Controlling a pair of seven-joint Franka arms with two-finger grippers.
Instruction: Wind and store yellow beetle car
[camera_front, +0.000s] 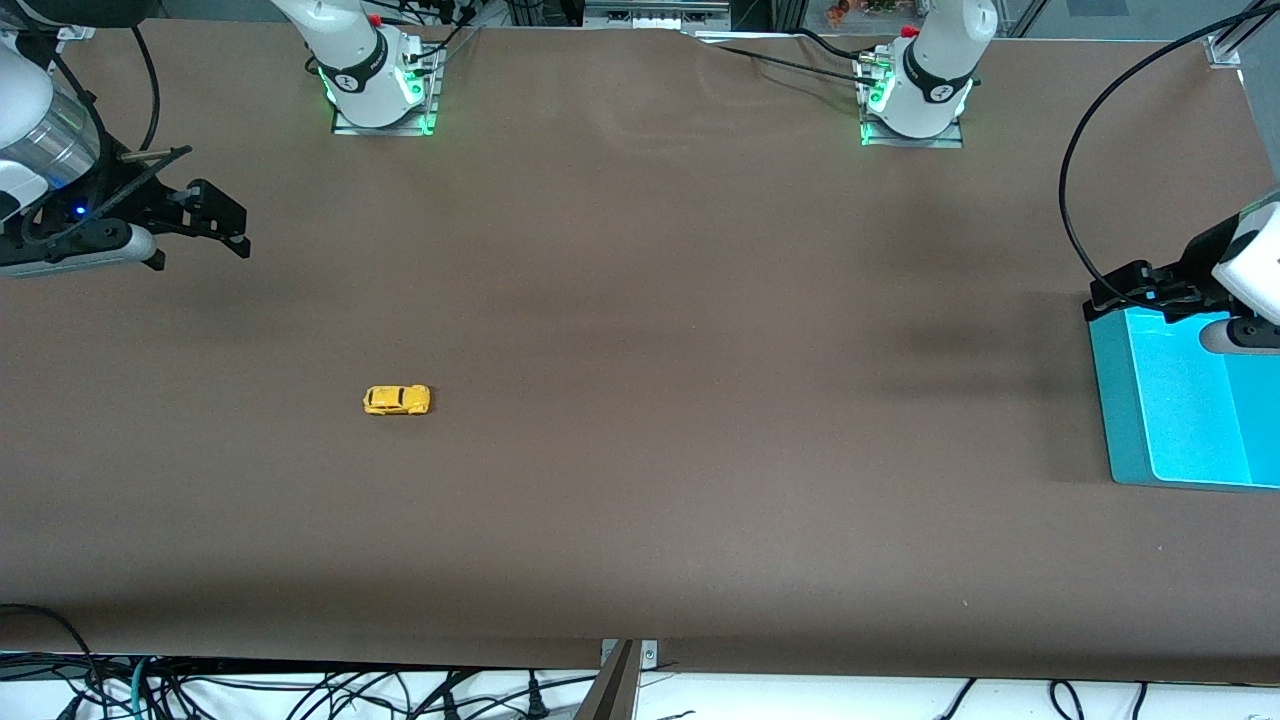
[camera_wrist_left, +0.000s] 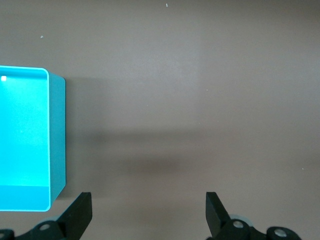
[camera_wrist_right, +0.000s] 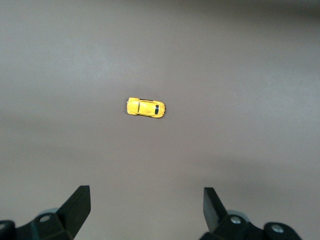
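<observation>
The yellow beetle car (camera_front: 397, 400) stands on its wheels on the brown table, toward the right arm's end. It also shows in the right wrist view (camera_wrist_right: 145, 107). My right gripper (camera_front: 215, 218) hangs open and empty in the air at the right arm's end of the table, well apart from the car; its jaws (camera_wrist_right: 146, 207) stand wide apart. My left gripper (camera_front: 1140, 290) is open and empty at the left arm's end, over the rim of a teal box (camera_front: 1180, 400); its jaws (camera_wrist_left: 148, 212) stand wide apart over bare table.
The teal box (camera_wrist_left: 30, 145) is open-topped and empty, at the left arm's end of the table. The two arm bases (camera_front: 380, 90) (camera_front: 915, 100) stand at the table's edge farthest from the front camera. Cables hang below the near edge.
</observation>
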